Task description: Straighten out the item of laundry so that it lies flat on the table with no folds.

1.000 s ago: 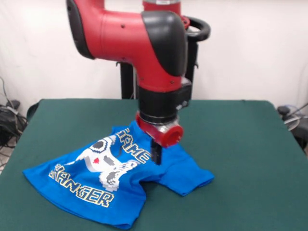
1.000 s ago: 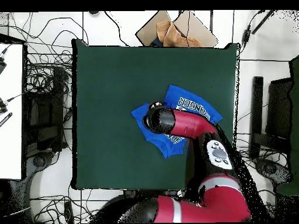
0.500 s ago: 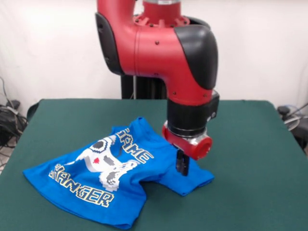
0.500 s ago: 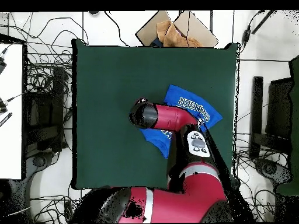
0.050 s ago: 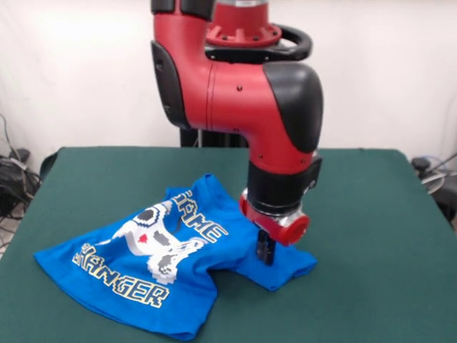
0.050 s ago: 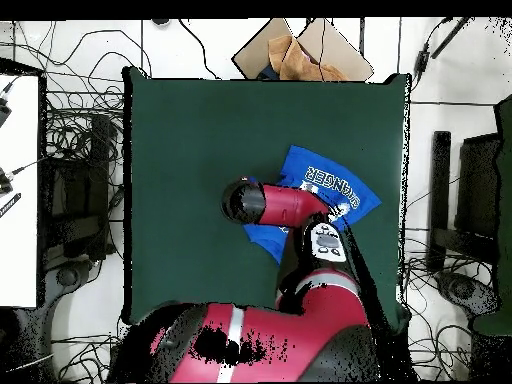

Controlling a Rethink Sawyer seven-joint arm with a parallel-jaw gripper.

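Observation:
The item of laundry, a bright blue T-shirt (image 5: 143, 257) with a white game-controller print and lettering, lies rumpled on the green table (image 5: 357, 200), left of centre in the front view. Its right part is folded into a raised flap. My gripper (image 5: 265, 251) hangs from the red wrist straight down onto that flap, at or just above the cloth. In the overhead view the arm covers the gripper and the middle of the shirt (image 6: 330, 184), which lies right of centre on the table (image 6: 190, 130); blue shows on both sides of the arm.
An open cardboard box (image 6: 300, 50) with brown paper stands beyond the table's top edge in the overhead view. Cables lie on the floor round the table, and a white surface (image 6: 18, 190) stands at the left.
The arm has swung from over the shirt's printed middle to its folded right flap, and the gripper has dropped lower onto it. The shirt's shape looks unchanged.

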